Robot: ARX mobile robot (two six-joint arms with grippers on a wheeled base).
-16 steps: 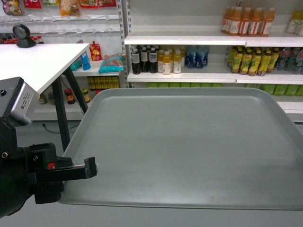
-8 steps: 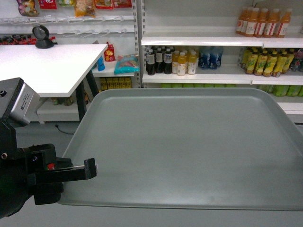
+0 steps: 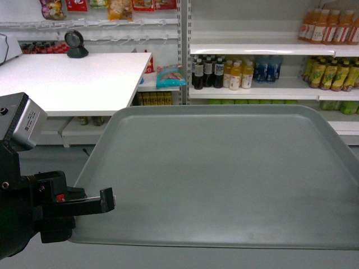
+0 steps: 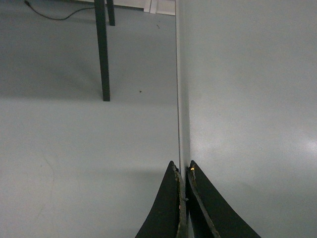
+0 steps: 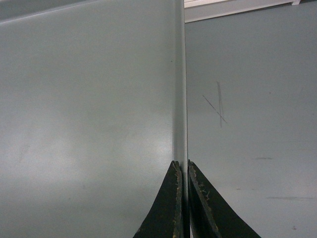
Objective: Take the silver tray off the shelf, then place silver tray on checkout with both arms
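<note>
The silver tray (image 3: 224, 174) hangs level in the air and fills the lower head view. My left gripper (image 3: 106, 200) is shut on its left rim; the left wrist view shows both black fingers (image 4: 171, 198) pinching that thin rim, tray (image 4: 247, 99) to the right. My right gripper (image 5: 182, 166) is shut on the opposite rim, tray (image 5: 89, 99) to its left; it is outside the head view. The checkout (image 3: 73, 84) is the white counter at the upper left, apart from the tray. The shelf (image 3: 252, 89) with bottles stands behind.
A dark checkout leg (image 4: 102, 49) stands on the grey floor (image 4: 74, 139) left of the tray. A small black object (image 3: 76, 45) sits on the counter's far side. Bottles (image 3: 224, 73) line the white shelves, and snack packs (image 3: 120, 7) hang above.
The background has slid to the right in the head view, bringing more of the checkout counter into sight. The tray and both grips look unchanged.
</note>
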